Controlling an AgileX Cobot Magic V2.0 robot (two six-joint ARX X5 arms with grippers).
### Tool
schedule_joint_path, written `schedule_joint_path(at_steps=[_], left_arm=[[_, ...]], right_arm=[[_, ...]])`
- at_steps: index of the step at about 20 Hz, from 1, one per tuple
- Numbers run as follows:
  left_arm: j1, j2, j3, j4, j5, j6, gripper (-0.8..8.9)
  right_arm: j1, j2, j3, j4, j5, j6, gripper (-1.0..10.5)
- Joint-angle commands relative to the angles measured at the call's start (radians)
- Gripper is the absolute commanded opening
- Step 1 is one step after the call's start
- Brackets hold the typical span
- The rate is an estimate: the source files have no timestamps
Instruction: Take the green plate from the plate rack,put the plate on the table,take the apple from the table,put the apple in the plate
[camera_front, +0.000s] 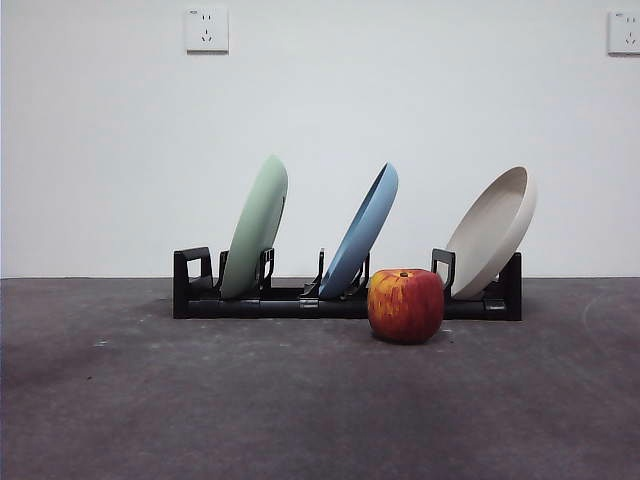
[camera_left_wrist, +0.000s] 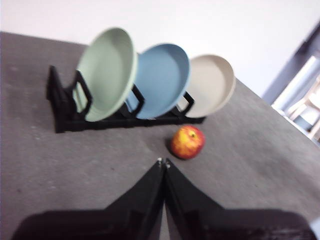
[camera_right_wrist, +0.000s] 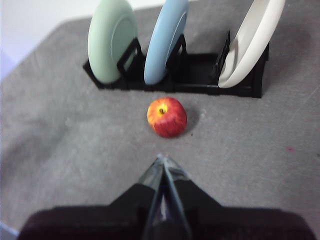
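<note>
The left gripper (camera_left_wrist: 163, 161) hangs above the table (camera_left_wrist: 60, 165) with its two black jaws pressed together, tip against tip, and it holds nothing. It points toward the plate rack (camera_left_wrist: 62, 107), and the apple (camera_left_wrist: 187, 142) lies near the tips, between the gripper and the rack, without touching either.

The right gripper (camera_right_wrist: 163, 159) is in the same state: its jaws are closed on each other and nothing is between them. It is over the bare table (camera_right_wrist: 65, 150) too, and the apple (camera_right_wrist: 167, 117) sits a little beyond its tips, in front of the rack (camera_right_wrist: 200, 75).

In the front view neither arm can be seen. The apple (camera_front: 406, 305) stands on the table (camera_front: 200, 400) just before the plate rack (camera_front: 260, 300), with its stem dimple turned up. It is red with yellow-orange streaks, and it hides a part of the rack between the blue plate (camera_front: 362, 232) and the beige plate (camera_front: 492, 230).

The green plate (camera_front: 256, 228) is in the rack, at the left end in the front view. It stands on its edge between the black posts and leans with its top toward the right. The blue plate is in the middle slot and the beige plate is at the right end; both lean the same way. The three plates are apart from each other.

Behind the table is a white wall (camera_front: 100, 150) with one socket (camera_front: 206, 29) at the top and another socket (camera_front: 624, 32) at the right edge.
</note>
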Motion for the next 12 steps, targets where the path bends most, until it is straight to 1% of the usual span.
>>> schedule_joint_path(at_steps=[1,5,7,8,10,12], left_arm=[[0.001,0.072,0.071,-0.051,0.056,0.069,-0.08],[0.001,0.168,0.174,-0.176,0.121,0.148,-0.08],[0.001,0.229,0.256,-0.294,0.129,0.216,-0.08],[0.001,0.250,0.288,-0.344,0.129,0.252,-0.08],[0.001,0.280,0.337,-0.431,0.129,0.307,-0.08],[0.001,0.290,0.356,-0.473,0.129,0.340,-0.08]], right_arm=[[0.002,0.053,0.106,-0.105,-0.003,-0.119,-0.1],[0.002,0.124,0.236,-0.277,-0.003,-0.191,-0.1],[0.002,0.168,0.310,-0.399,-0.002,-0.227,-0.1],[0.002,0.180,0.328,-0.439,-0.002,-0.230,-0.1],[0.002,0.183,0.331,-0.468,-0.002,-0.231,-0.1],[0.002,0.183,0.331,-0.481,-0.002,-0.231,-0.1]])
